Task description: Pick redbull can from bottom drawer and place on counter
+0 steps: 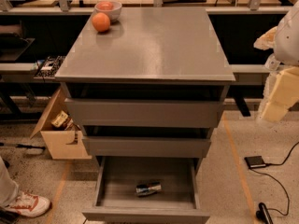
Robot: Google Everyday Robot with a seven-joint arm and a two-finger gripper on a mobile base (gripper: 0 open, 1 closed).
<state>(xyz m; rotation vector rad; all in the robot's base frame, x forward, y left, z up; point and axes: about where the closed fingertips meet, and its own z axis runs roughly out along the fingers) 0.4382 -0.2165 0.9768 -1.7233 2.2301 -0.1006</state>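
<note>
A redbull can (148,188) lies on its side in the open bottom drawer (99,183), at 6 o'clock below the cabinet's grey counter (154,45). The robot's claw (276,101) hangs at 3 o'clock, clear of the cabinet; whether it is apart or together cannot be told. An orange (101,22) sits at 11 o'clock on the counter, just beside a bowl (108,9).

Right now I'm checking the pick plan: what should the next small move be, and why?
Probably bring the gripper left and down toward the open bottom drawer. The gripper hangs at the right edge of the view, beside the counter and well above the redbull can, which lies on its side on the drawer floor, toward the front, with nothing touching it.
</note>
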